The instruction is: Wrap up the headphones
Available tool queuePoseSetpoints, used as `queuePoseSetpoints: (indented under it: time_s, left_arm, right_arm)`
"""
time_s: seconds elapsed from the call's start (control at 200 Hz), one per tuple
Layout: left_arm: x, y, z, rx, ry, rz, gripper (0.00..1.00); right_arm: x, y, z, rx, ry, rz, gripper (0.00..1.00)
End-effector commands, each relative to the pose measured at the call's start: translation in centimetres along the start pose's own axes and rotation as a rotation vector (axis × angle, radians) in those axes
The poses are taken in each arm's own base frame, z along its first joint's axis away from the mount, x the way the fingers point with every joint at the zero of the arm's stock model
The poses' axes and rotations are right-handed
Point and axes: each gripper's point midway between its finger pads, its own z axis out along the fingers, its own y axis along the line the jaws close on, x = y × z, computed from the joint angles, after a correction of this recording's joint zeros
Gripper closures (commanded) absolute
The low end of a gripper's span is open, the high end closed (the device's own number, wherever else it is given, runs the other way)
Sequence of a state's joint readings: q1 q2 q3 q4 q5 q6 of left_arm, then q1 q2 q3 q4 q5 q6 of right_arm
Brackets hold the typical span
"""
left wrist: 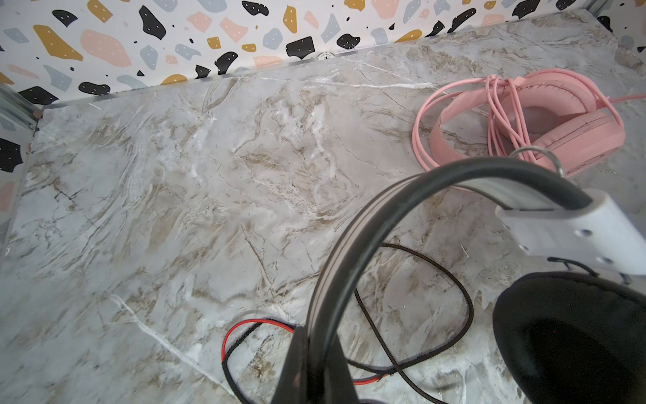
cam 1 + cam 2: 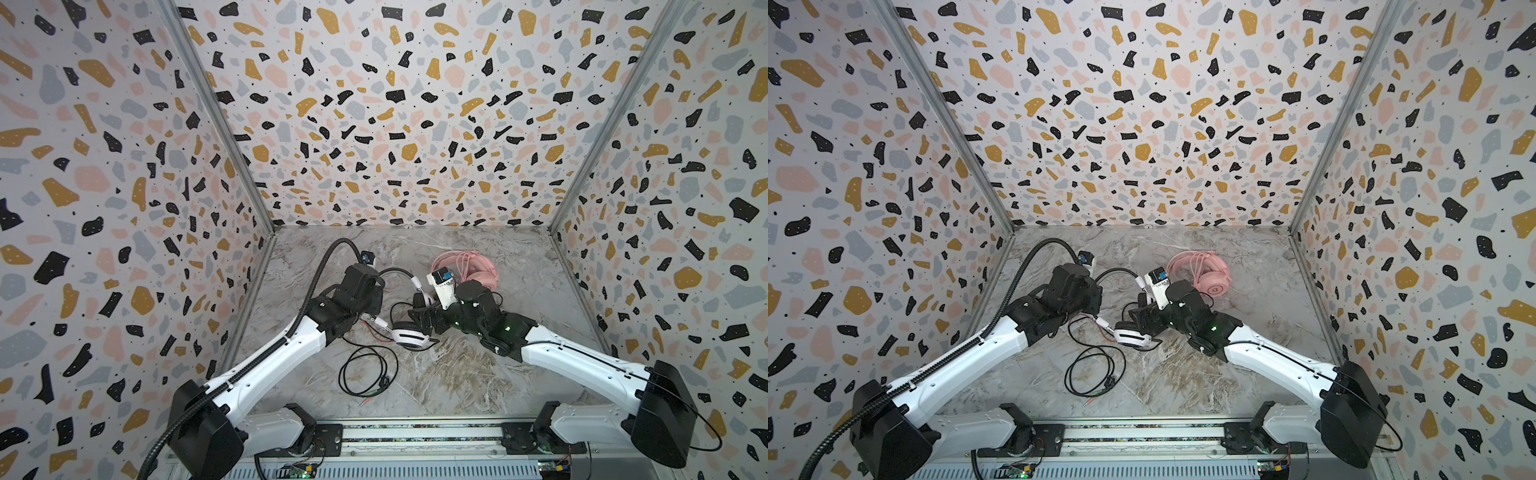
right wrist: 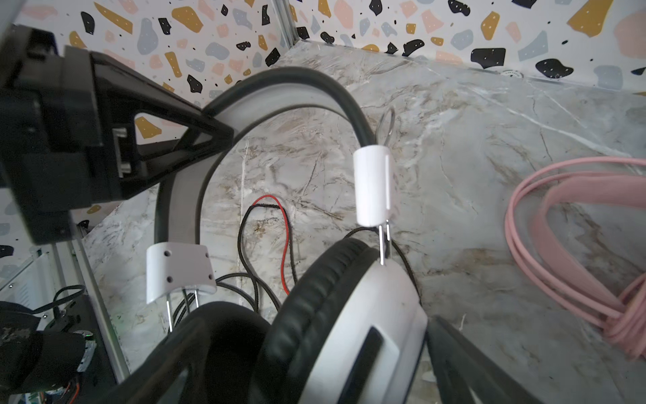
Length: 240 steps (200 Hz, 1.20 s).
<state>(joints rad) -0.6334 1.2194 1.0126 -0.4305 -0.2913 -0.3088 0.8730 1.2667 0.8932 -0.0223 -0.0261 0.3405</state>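
Mid-worktop (image 2: pixel 478 374), the left hand (image 3: pixel 209 136) clenches the band of the white-and-black headset (image 2: pixel 409 334), seemingly steadying it for winding. The right hand (image 2: pixel 419 322) straddles its ear cups, grip unclear. The black cable (image 2: pixel 365 374) sprawls loose toward the front edge.

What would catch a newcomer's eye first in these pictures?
The white-and-black headset at mid-table, its headband pinched in the left gripper. Its black cable sprawls in loose loops toward the front, while the pink headset lies at the back right with its cable bundled round it.
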Motion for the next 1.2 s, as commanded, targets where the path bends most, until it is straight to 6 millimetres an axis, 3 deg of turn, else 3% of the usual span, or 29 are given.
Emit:
queuePoseSetpoints:
  time_s: [0.0, 0.17, 0.305, 0.461, 0.526, 0.606, 0.731, 0.901, 1.066, 1.196]
  left_arm:
    - [-4.0, -0.8, -2.0, 0.041, -0.137, -0.076, 1.00]
    - [-4.0, -1.5, -2.6, 0.060, -0.166, -0.097, 1.00]
    - [-3.7, -1.7, -2.9, 0.070, -0.172, -0.097, 1.00]
    - [-3.0, -1.4, -2.9, 0.060, -0.168, -0.097, 1.00]
    - [-2.5, -1.5, -2.5, 0.067, -0.156, -0.094, 1.00]
    - [-1.5, -1.5, -1.8, 0.064, -0.127, -0.093, 0.92]
    - [0.0, -2.5, -0.5, 0.105, -0.084, -0.085, 0.66]
    - [0.9, -2.9, 0.7, 0.111, -0.049, -0.075, 0.59]
    - [0.9, -2.4, 1.1, 0.066, -0.035, -0.058, 0.64]
    - [0.8, -2.6, 1.0, 0.078, -0.044, -0.060, 0.89]
  right_arm:
    - [-0.7, -0.5, 0.2, 0.068, 0.011, 0.027, 0.01]
    - [1.0, -1.2, 1.8, 0.093, 0.058, 0.034, 0.04]
    - [1.5, -1.0, 2.1, 0.068, 0.048, 0.047, 0.24]
    - [0.5, -1.3, 1.2, 0.084, 0.005, 0.041, 0.49]
    - [0.2, -1.5, 0.6, 0.095, -0.021, 0.039, 0.54]
    - [-0.5, -1.4, -0.1, 0.094, -0.044, 0.034, 0.58]
    - [-1.4, -0.6, -1.2, 0.083, -0.074, 0.020, 0.60]
    - [-2.0, 0.3, -1.9, 0.059, -0.082, 0.009, 0.63]
    - [-2.5, 0.4, -2.6, 0.075, -0.090, -0.006, 0.63]
    - [-2.5, 0.3, -2.9, 0.089, -0.099, -0.016, 0.60]
